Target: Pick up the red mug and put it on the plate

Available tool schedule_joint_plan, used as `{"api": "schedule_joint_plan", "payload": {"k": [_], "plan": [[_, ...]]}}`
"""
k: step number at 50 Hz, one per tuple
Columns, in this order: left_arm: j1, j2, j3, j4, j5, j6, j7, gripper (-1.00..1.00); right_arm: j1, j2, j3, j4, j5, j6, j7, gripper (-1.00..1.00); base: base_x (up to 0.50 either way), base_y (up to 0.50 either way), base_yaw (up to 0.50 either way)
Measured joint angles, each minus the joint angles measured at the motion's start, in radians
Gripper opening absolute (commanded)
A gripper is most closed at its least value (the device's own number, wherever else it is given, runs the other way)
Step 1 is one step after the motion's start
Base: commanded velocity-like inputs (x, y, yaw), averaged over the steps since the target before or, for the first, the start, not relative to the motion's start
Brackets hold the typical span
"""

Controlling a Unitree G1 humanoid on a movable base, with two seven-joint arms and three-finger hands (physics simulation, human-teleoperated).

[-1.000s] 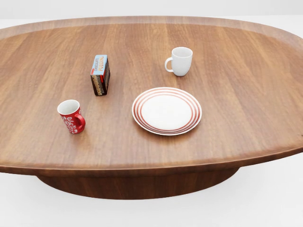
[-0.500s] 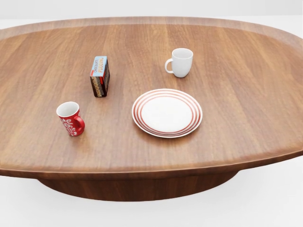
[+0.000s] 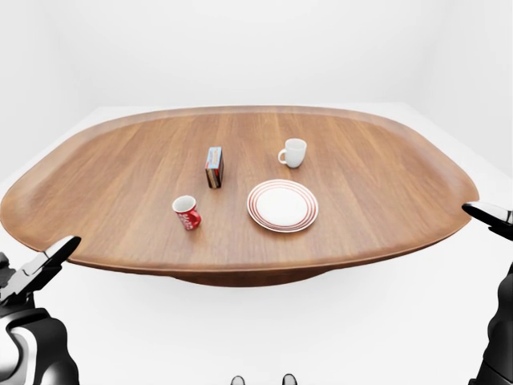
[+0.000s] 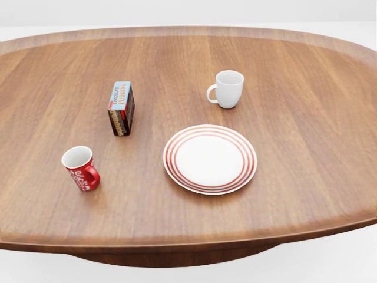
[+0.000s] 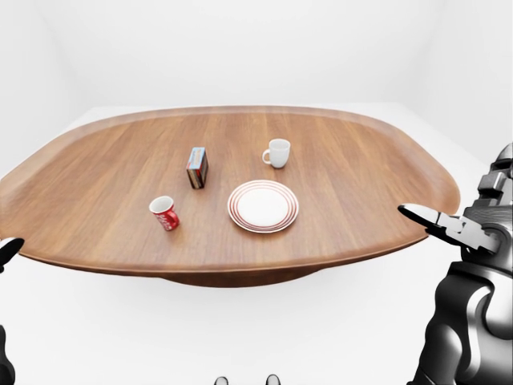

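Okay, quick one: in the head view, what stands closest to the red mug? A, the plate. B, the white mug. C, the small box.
C: the small box stands just above the red mug, while the plate and white mug lie farther right.

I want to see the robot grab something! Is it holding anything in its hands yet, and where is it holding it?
Nothing yet. The left hand and right hand are open and empty beside the table. The red mug stands alone, untouched.

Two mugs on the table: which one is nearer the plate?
The white mug, just above the plate in the head view; the red mug stands farther off to the left.
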Motion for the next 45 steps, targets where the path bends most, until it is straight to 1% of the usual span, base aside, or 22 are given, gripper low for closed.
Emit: {"api": "schedule_joint_plan", "payload": {"k": [21,31,45], "plan": [[-0.007,-0.002,-0.025,0.012,0.024,-0.005,-0.030,1.00,-0.002,-0.001,0.001,0.002,-0.007,0.000,0.006,1.00,0.23,0.00,0.00],[-0.008,-0.001,-0.029,0.010,0.031,0.000,-0.033,1.00,-0.003,-0.001,0.002,0.000,-0.009,0.000,0.006,1.00,0.23,0.00,0.00],[-0.010,-0.002,-0.031,0.009,0.039,-0.003,-0.036,1.00,-0.005,-0.002,0.005,0.002,-0.011,0.000,0.006,1.00,0.23,0.00,0.00]]}}
